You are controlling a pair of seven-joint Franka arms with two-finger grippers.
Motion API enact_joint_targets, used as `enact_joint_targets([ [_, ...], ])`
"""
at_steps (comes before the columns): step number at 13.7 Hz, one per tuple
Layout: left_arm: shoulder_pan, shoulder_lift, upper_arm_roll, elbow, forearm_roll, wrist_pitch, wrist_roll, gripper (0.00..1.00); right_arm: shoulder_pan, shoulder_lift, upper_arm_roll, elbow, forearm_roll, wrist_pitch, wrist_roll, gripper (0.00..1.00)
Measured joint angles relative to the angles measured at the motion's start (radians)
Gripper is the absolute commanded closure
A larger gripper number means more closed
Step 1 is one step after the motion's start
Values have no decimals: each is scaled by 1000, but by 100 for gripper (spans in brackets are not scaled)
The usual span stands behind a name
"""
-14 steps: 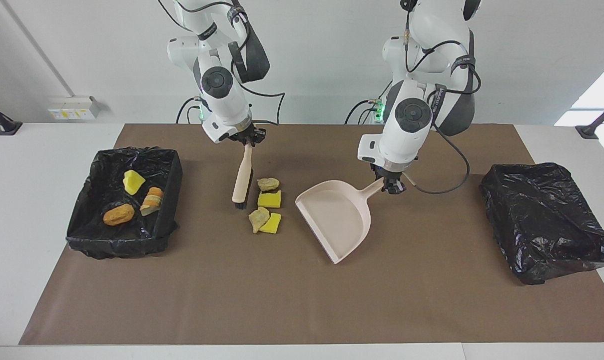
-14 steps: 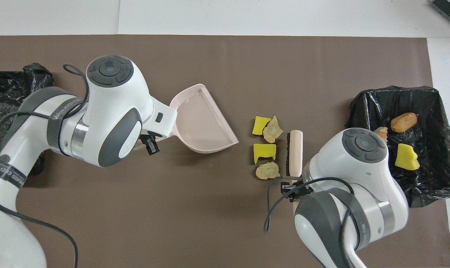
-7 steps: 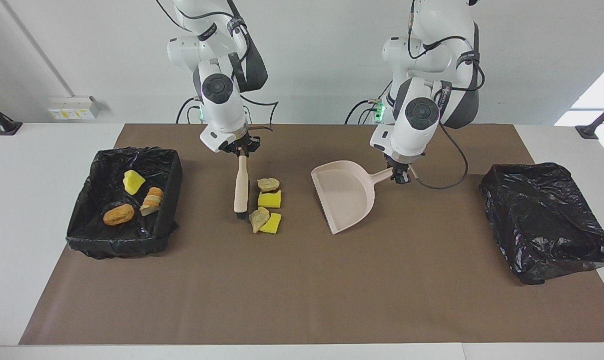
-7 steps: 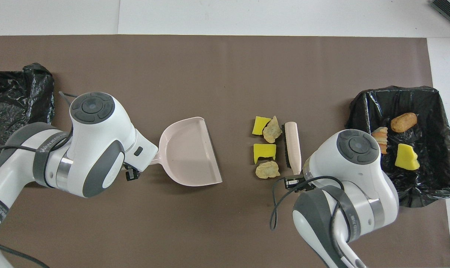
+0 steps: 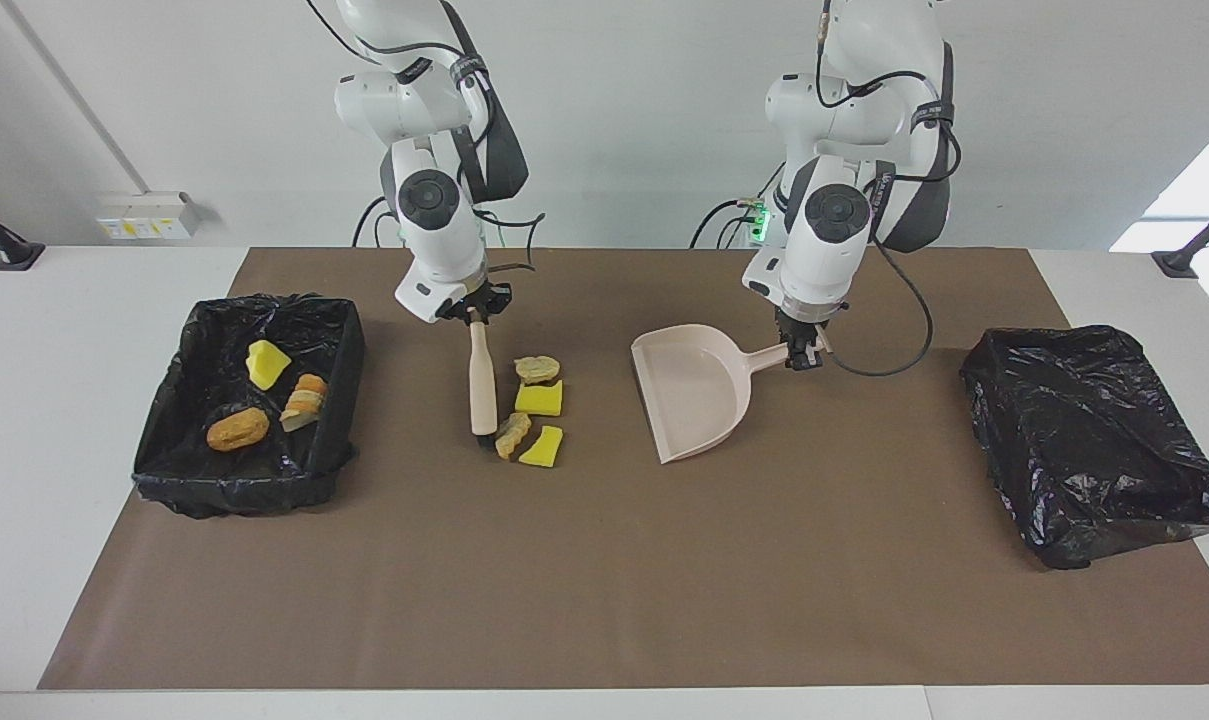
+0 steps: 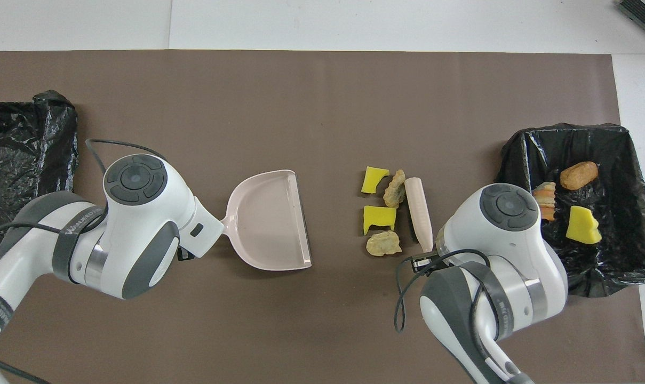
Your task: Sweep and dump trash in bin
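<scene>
My right tool (image 5: 476, 312): clenched on brush (image 5: 481, 378), bristles against trash (image 5: 530, 410), mid-worktop. My left tool (image 5: 802, 352): clenched on dustpan (image 5: 692, 392), mouth facing trash, ready to catch. Bin (image 5: 169, 462) at trash's 9 o'clock, facing view.

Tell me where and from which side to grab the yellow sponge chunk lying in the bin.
Grip the yellow sponge chunk across its flat side faces, coming straight down from above. It lies loose on the black liner of the bin, whose raised walls block a sideways approach. The bread-like lump beside it stands apart, so there seems to be room for the fingers.
</scene>
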Motion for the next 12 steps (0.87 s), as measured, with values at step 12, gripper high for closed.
enact_joint_targets([
  [12, 0, -4, 0, -35, 13, 46, 0, 100, 176, 92, 3, 46, 5, 43, 158, 100],
])
